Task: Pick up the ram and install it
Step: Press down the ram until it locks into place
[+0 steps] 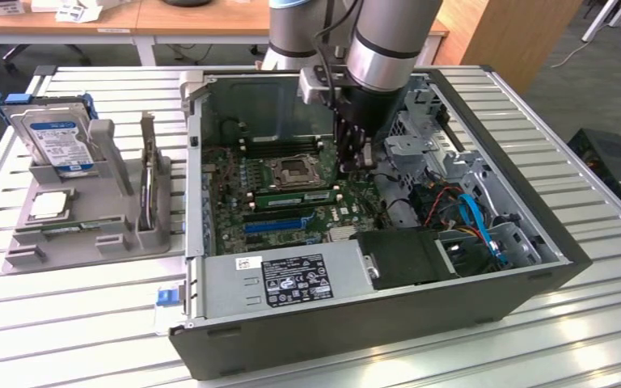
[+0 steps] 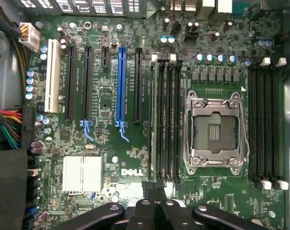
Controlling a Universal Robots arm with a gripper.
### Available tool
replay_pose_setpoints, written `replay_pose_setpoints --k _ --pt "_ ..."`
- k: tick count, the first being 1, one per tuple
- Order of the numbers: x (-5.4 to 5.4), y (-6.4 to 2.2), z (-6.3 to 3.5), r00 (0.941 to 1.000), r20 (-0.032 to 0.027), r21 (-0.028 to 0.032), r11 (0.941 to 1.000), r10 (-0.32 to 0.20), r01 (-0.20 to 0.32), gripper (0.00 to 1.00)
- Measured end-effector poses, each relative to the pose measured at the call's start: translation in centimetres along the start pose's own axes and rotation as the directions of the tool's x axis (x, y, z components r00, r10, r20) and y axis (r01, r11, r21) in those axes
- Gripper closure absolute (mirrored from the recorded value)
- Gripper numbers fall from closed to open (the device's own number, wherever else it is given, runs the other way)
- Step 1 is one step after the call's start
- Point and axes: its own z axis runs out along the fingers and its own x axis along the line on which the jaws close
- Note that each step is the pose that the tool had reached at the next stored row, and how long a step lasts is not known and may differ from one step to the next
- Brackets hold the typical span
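Note:
The ram [image 1: 294,196] is a thin green stick standing on edge in a motherboard slot just beside the empty processor socket [image 1: 294,170]. In the wrist view the ram [image 2: 154,115] shows edge-on in the outermost slot of the bank beside the socket [image 2: 214,132]. My gripper [image 1: 356,162] hangs inside the open computer case [image 1: 526,275], above the board and near one end of the stick. Its black fingertips [image 2: 155,188] are pressed together with nothing between them, right by the slot's end latch.
A grey parts tray [image 1: 84,242] at the exterior view's left holds a hard drive [image 1: 57,137] and a silver processor chip [image 1: 49,206]. The power supply [image 1: 289,275], drive cage [image 1: 419,149] and cables [image 1: 472,218] crowd the case. A blue slot [image 2: 120,86] runs alongside.

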Motion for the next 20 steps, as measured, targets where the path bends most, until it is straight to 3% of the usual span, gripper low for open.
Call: replay_pose_setpoints --k 20 --pt "0.1 -0.13 2.01 1.0000 0.0000 0.0000 1.0000 0.000 0.000 0.89"
